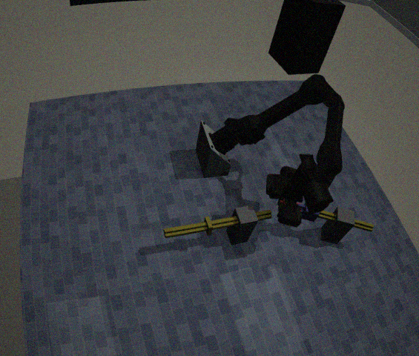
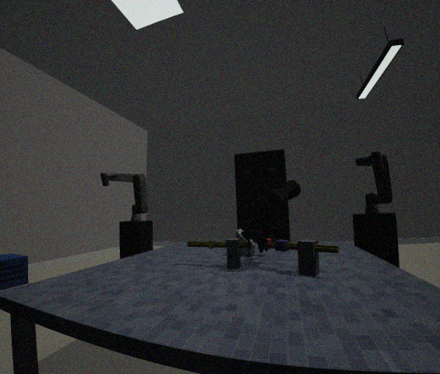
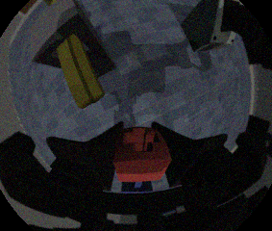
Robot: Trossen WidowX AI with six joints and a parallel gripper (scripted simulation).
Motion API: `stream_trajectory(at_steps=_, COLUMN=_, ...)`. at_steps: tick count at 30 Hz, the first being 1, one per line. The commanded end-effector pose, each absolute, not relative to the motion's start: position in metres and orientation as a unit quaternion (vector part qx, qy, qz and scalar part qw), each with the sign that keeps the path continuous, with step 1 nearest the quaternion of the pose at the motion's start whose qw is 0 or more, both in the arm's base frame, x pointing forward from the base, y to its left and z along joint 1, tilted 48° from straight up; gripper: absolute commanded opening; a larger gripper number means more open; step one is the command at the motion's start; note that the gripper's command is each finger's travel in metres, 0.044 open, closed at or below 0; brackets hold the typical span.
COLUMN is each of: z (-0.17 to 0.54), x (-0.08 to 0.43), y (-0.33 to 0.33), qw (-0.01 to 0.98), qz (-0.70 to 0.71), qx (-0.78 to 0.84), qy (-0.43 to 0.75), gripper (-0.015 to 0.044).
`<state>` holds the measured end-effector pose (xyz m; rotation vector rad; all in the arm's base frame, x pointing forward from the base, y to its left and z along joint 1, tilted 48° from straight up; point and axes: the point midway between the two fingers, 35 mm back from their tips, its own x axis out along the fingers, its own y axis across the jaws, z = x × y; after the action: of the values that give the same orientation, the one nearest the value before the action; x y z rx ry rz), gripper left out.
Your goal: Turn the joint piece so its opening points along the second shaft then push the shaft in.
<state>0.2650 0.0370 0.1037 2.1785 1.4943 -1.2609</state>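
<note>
The red joint piece point(image 1: 282, 201) point(image 2: 269, 242) point(image 3: 141, 159) is between the fingers of my gripper point(image 3: 137, 125), which is shut on it. The arm hides most of it in the top view. A blue hinge part point(image 1: 309, 215) point(image 2: 280, 245) point(image 3: 137, 185) links it to the first shaft point(image 1: 363, 225) point(image 2: 328, 248), held in its block point(image 1: 337, 228) point(image 2: 308, 258). The second yellow shaft point(image 1: 186, 231) point(image 2: 195, 244) point(image 3: 80, 72) runs through the other block point(image 1: 241, 231) point(image 2: 234, 255). Its end stands apart from the joint piece. I cannot tell whether the opening points straight along it.
A yellow collar point(image 1: 208, 225) point(image 2: 211, 244) sits on the second shaft, on the block's far side from the joint. The arm's base bracket point(image 1: 213, 162) stands behind the blocks on the blue tabletop point(image 1: 124, 291) point(image 2: 212, 322). Other arms on pedestals stand beyond the table.
</note>
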Motion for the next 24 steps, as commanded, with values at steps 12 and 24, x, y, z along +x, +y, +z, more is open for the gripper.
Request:
stream_trajectory(at_steps=12, z=0.100, x=0.276, y=0.034, qw=0.185, qz=-0.343, qx=0.738, qy=0.551, gripper=0.0000)
stream_trajectory(at_steps=24, z=0.098, x=0.284, y=0.034, qw=0.238, qz=-0.276, qx=0.727, qy=0.582, gripper=0.0000)
